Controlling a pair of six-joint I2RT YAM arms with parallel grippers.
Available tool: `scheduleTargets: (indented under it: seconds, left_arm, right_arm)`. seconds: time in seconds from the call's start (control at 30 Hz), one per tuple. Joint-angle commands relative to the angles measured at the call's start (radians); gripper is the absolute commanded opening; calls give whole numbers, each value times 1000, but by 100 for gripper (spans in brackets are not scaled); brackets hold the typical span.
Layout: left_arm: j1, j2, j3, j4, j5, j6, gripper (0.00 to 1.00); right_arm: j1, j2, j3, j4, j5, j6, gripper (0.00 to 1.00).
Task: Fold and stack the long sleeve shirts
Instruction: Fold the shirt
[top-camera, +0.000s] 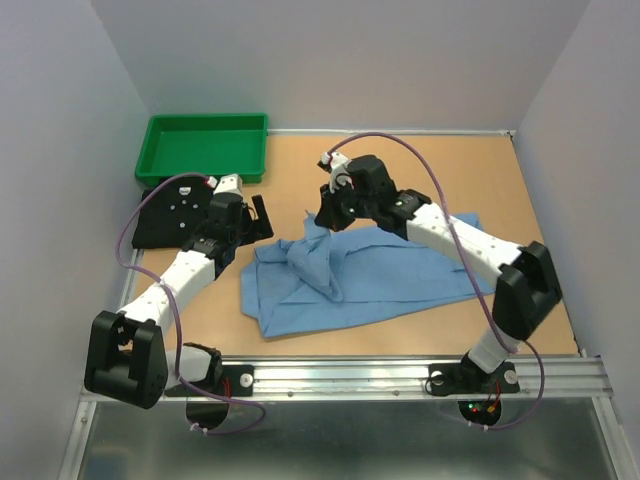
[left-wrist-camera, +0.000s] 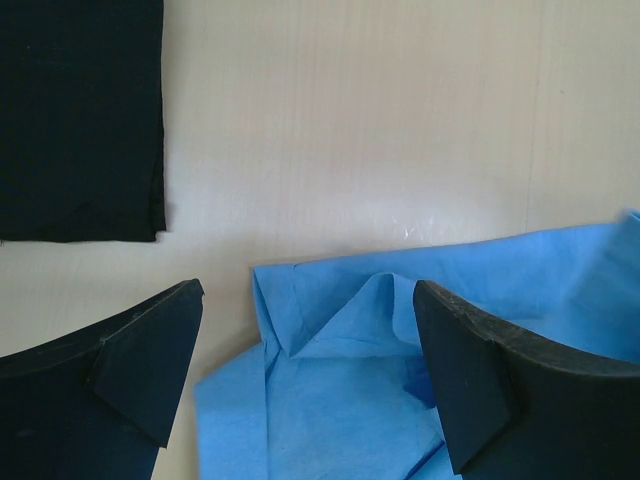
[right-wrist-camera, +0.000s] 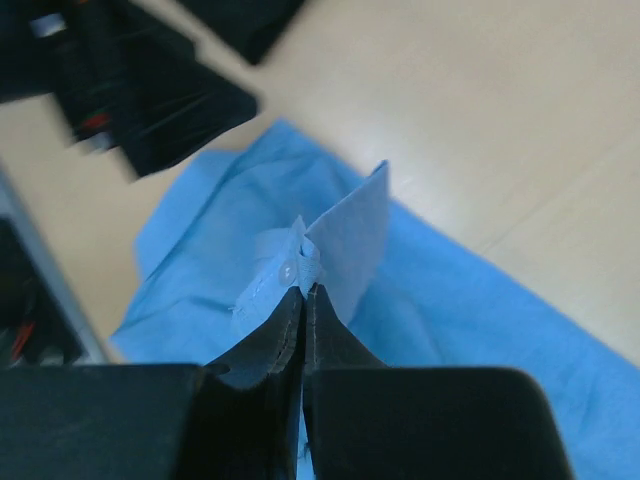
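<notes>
- The right gripper (right-wrist-camera: 303, 290) is nearest in its wrist view. Its jaws are pressed together on an edge of the light blue shirt (right-wrist-camera: 450, 300), just below a small button (right-wrist-camera: 288, 270), and the pinched cloth stands up as a peak.
- In the top view this shirt lies loose and wrinkled over the middle of the worktop (top-camera: 480, 180) and reaches toward 4 o'clock. The raised peak is on its 10 o'clock side.
- The left gripper (left-wrist-camera: 308, 295) is spread wide and holds nothing. It hovers over the corner of the blue cloth on the 9 o'clock side.
- The black shirt (top-camera: 155, 225) lies at 10 o'clock as a flat rectangle with straight edges, so it seems to be folded already. It is just beside the green tray (top-camera: 205, 150), which is at 11 o'clock.
- The task seems about half done. The blue shirt needs all its folds, and the two shirts are not yet stacked.
</notes>
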Motion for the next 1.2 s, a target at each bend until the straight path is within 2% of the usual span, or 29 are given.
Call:
scheduleTargets:
  seconds: [0.0, 0.03, 0.2, 0.4, 0.63, 0.93, 1.17]
  left_arm:
    - [2, 2, 11, 27, -18, 19, 98]
    - [2, 4, 12, 25, -23, 24, 98]
    - [2, 5, 12, 30, 9, 40, 98]
    - [2, 19, 43, 30, 75, 56, 98]
    - [-3, 20, 70, 24, 138, 47, 98]
    - [-32, 50, 58, 24, 172, -13, 98]
    - [-107, 96, 69, 27, 135, -50, 98]
  right_arm:
    - [19, -126, -141, -5, -311, -42, 1]
    - [24, -184, -204, -5, -382, -32, 1]
    - [82, -341, -351, -5, -517, 20, 1]
    - [159, -463, -440, -10, -625, 80, 1]
    - [174, -606, -510, -33, -737, 139, 1]
    - [174, -773, -562, -131, -775, 177, 0]
    - [176, -844, -591, -182, -701, 171, 1]
